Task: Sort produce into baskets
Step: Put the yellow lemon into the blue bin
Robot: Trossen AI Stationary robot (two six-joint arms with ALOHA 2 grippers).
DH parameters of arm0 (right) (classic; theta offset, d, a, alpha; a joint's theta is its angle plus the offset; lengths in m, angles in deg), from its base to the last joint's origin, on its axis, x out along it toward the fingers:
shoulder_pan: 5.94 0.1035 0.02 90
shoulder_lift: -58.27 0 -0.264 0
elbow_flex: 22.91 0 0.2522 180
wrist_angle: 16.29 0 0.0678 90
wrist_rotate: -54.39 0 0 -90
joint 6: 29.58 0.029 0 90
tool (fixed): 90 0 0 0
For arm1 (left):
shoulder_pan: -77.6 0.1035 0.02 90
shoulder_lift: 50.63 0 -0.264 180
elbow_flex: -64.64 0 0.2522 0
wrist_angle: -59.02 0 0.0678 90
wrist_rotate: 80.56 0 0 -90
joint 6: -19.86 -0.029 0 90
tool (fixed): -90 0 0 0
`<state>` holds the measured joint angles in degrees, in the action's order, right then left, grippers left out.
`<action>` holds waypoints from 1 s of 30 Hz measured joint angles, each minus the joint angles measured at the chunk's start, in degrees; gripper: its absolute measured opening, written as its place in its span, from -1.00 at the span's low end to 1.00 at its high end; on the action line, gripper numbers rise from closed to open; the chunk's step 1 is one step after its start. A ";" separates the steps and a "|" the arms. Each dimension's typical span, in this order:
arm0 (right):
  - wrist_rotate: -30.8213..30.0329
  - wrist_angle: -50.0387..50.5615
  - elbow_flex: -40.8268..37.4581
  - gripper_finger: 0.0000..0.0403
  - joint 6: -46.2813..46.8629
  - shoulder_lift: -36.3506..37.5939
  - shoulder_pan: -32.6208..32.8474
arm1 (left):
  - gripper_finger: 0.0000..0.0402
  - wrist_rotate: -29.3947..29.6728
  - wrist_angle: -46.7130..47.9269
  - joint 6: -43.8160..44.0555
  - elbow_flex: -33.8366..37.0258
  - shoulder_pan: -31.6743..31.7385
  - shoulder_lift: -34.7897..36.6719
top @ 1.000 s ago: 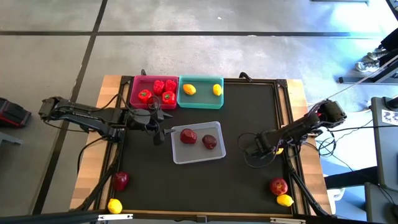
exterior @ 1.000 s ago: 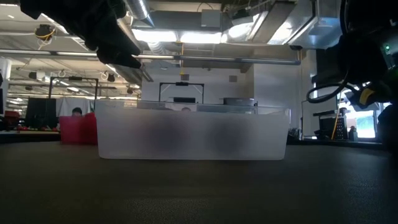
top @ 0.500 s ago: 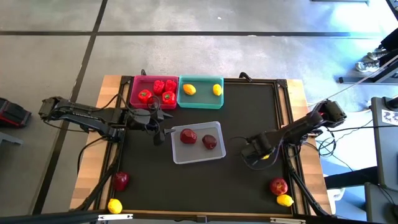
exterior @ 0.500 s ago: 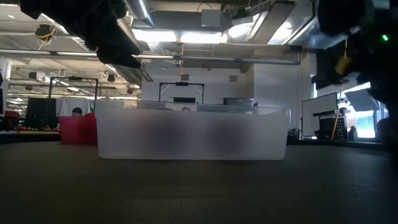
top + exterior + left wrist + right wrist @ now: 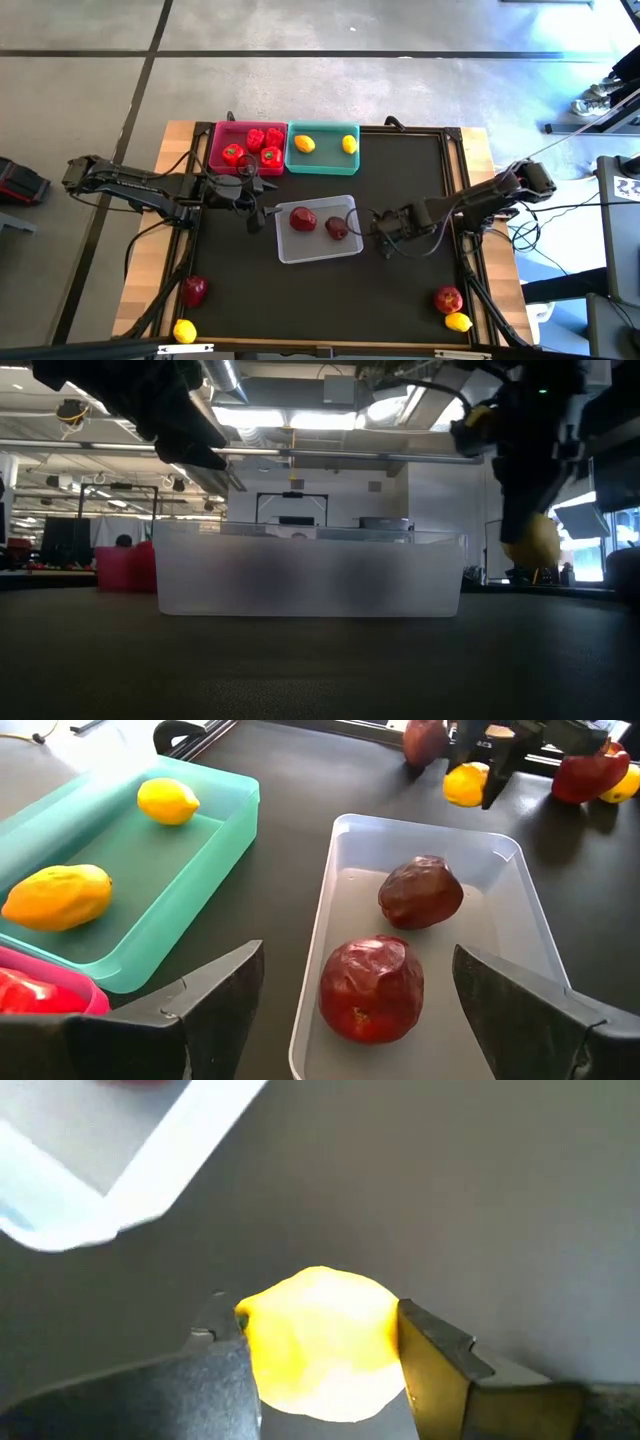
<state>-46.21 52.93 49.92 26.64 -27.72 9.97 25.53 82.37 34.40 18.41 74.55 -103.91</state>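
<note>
My right gripper (image 5: 383,236) is shut on a yellow lemon (image 5: 318,1340) just right of the translucent grey-white basket (image 5: 348,204). The lemon also shows in the low view (image 5: 532,542) and in the left wrist view (image 5: 466,784). That basket holds two dark red apples (image 5: 372,988). My left gripper (image 5: 262,213) is open and empty at this basket's left edge. The pink basket (image 5: 214,148) holds red peppers (image 5: 256,146). The teal basket (image 5: 322,162) holds two lemons (image 5: 58,897). My right gripper pinches the lemon between its two fingers, one on each of two opposite sides (image 5: 250,1342). In the low view the fingers (image 5: 512,510) come from above, pointing down. The lemon sits at their lower ends, lifted clear of the table.
An apple (image 5: 194,290) and a lemon (image 5: 184,331) lie at the table's near left corner. Another apple (image 5: 448,298) and lemon (image 5: 458,322) lie at the near right. Black mat lies bare between the grey-white basket and the near edge.
My right gripper has carried the lemon toward the table's left, from near the right edge up to the grey-white basket's right side. The lemon stays clear of the table.
</note>
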 joint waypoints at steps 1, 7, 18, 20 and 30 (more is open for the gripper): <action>-0.04 0.26 0.52 -0.39 -1.16 0.00 -0.79 | 0.58 -0.01 0.01 0.04 0.00 0.01 0.00; -1.06 3.03 4.39 -0.39 -7.42 0.00 -5.38 | 0.58 -0.01 0.02 0.12 0.00 0.02 0.00; -3.99 0.59 9.75 -0.39 -20.79 0.02 -16.79 | 0.58 -0.01 -0.02 5.69 0.00 -0.05 0.00; -4.36 -2.66 9.79 -0.39 -23.88 0.01 -19.73 | 0.58 -0.01 -0.02 5.69 0.00 -0.04 0.00; -1.89 -18.28 9.79 -0.39 -35.16 -2.74 -31.84 | 0.58 0.09 -2.35 6.70 0.00 0.07 0.00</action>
<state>-48.11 34.65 59.71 -8.52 -30.46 -21.87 25.62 80.02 41.10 18.41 74.61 -103.91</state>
